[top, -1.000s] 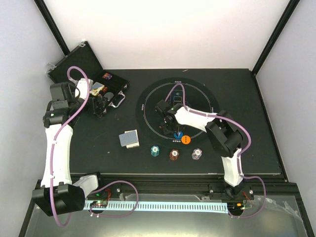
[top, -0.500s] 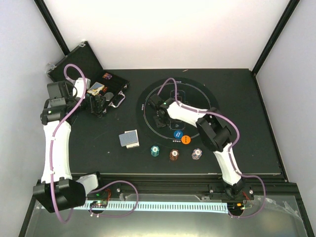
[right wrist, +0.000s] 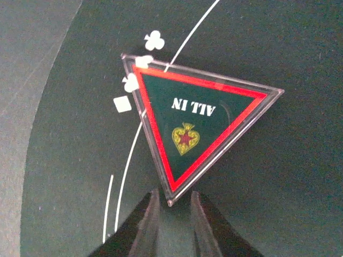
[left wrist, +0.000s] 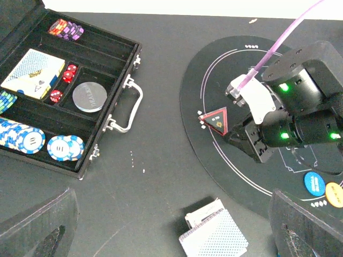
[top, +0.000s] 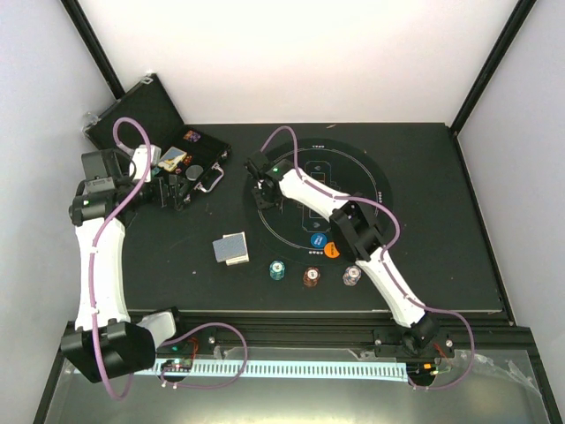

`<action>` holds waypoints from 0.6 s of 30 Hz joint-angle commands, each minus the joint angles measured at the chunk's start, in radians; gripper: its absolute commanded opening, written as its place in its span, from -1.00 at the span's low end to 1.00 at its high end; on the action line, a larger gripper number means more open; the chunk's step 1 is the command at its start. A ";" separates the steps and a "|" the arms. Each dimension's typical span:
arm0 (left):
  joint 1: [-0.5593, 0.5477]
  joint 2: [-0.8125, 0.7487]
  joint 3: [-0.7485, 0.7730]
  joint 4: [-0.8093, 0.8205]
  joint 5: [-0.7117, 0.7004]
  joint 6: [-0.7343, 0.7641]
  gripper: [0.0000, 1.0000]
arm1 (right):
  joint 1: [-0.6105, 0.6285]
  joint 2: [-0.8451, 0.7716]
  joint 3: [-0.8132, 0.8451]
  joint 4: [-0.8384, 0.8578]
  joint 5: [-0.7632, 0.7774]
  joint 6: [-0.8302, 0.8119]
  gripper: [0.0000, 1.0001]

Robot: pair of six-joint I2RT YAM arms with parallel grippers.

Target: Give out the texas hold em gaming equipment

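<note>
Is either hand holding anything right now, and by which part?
The right hand holds nothing; its fingers are open at one corner of the red triangle marker. The left hand is open and holds nothing.

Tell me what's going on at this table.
The right hand is open at one corner of the red triangle marker, at the left edge of the round mat. The left hand hovers open by the black case, holding nothing. A stack of cards, three chips, a blue disc and an orange disc lie outside the case.
</note>
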 commanded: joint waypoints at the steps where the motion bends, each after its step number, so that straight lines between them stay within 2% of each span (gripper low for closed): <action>1: 0.010 -0.025 0.017 -0.031 0.007 0.029 0.98 | -0.001 -0.086 -0.046 -0.046 -0.024 -0.014 -0.46; 5: 0.013 -0.025 0.007 -0.035 0.037 0.041 0.97 | 0.000 -0.304 -0.297 0.017 0.021 0.002 0.01; 7: 0.014 -0.025 0.000 -0.034 0.060 0.041 0.97 | -0.001 -0.416 -0.441 0.047 0.037 0.019 0.12; 12: 0.016 -0.024 -0.012 -0.019 0.083 0.032 0.98 | -0.002 -0.645 -0.778 0.112 0.057 0.074 0.15; 18: 0.017 -0.021 0.001 -0.022 0.104 0.036 0.98 | -0.001 -0.772 -1.046 0.173 0.063 0.113 0.15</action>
